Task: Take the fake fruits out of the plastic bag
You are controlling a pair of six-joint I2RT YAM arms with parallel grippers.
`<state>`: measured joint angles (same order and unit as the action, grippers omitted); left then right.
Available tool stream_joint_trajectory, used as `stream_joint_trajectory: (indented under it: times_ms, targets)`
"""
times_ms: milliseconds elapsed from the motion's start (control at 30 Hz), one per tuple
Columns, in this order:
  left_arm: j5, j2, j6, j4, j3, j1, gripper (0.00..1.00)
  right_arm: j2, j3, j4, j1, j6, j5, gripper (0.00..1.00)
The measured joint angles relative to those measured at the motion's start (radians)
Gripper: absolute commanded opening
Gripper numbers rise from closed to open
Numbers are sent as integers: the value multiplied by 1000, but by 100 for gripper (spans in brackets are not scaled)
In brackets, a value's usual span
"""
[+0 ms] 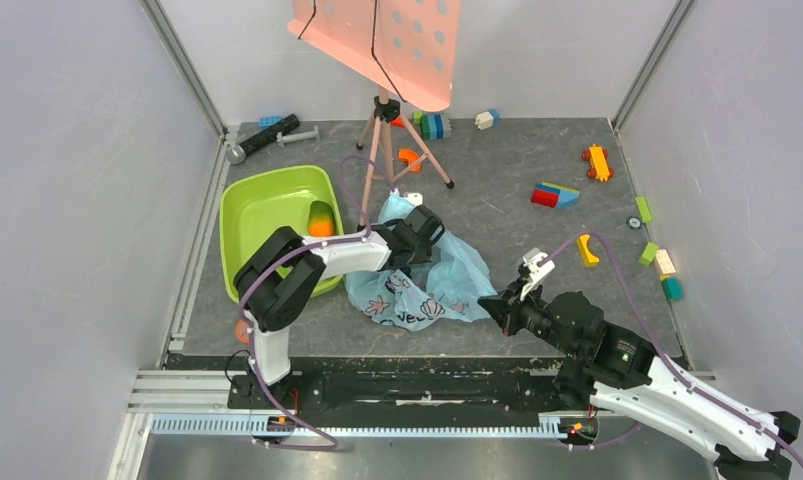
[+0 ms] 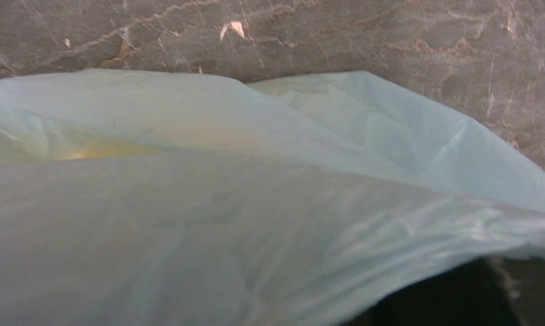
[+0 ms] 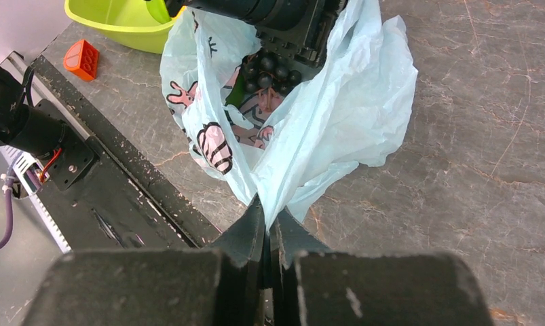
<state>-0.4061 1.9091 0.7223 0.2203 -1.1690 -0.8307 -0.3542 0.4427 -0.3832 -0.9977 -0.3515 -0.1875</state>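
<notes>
Thin, limp, slippery film: the plastic bag (image 3: 337, 115) is best held by a corner. Right gripper (image 3: 267, 227) jaws clench its four-o'clock corner; left gripper (image 1: 418, 237) jaws are buried, state unclear.

Plastic bag (image 1: 432, 285): thin, translucent light blue with pink cartoon prints. It lies crumpled at table centre toward the near edge, mouth open at far-left, near-right corner gathered to a point. Inside: a dark grape-like cluster (image 3: 273, 68); a yellow shape (image 2: 100, 149) shows through the film. One orange-green fruit (image 1: 320, 218) lies in the green tub (image 1: 252, 210), left of the bag.
</notes>
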Motion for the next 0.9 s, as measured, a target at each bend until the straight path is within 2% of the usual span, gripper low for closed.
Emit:
stream_joint_trajectory:
  times_ms: [133, 267, 633, 700, 900]
  targets:
    - [53, -34, -27, -8, 36, 0, 47, -1, 0, 0, 0, 0, -11, 0]
    - [102, -100, -56, 0, 70, -2, 47, -1, 0, 0, 0, -4, -27, 0]
    - [235, -386, -124, 2, 103, -8, 42, -3, 0, 0, 0, -18, -58, 0]
    - [253, -419, -131, 6, 107, -9, 43, -6, 0, 0, 0, -19, -59, 0]
    - [283, -488, -144, 17, 119, -10, 54, -10, 0, -1, 0, -23, -60, 0]
